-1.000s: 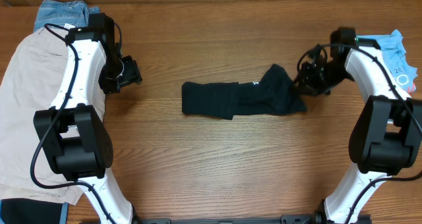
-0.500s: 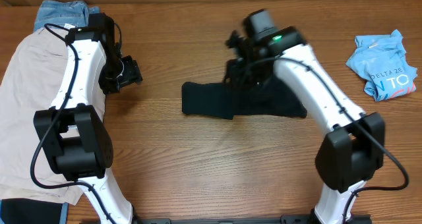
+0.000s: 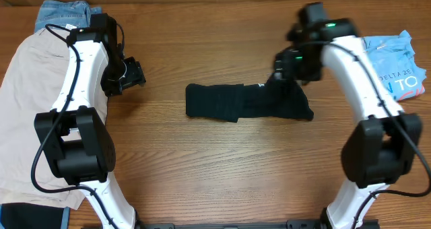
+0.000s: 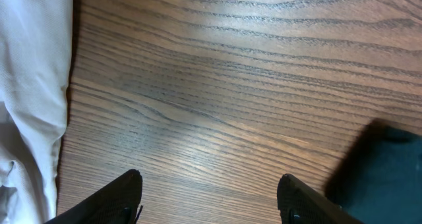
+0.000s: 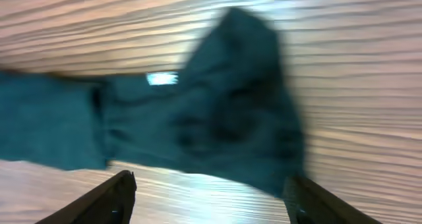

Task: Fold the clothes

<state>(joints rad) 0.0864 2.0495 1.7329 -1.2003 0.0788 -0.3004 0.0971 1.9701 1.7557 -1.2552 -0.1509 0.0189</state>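
The black T-shirt lies as a long folded strip in the middle of the table, its right end bunched up. My right gripper hovers just above that bunched end, open and holding nothing. In the right wrist view the shirt and its small white logo lie blurred ahead of the open right gripper. My left gripper stands open over bare wood, well left of the shirt. The left wrist view shows the left gripper empty, with the shirt's edge at the right.
Beige shorts spread along the table's left side, under the left arm, and show as pale cloth in the left wrist view. Blue denim lies at the back left. A light-blue printed tee sits crumpled at the right edge.
The right arm swung left over the shirt, then back to its right end, and its jaws opened. The left arm has not moved.
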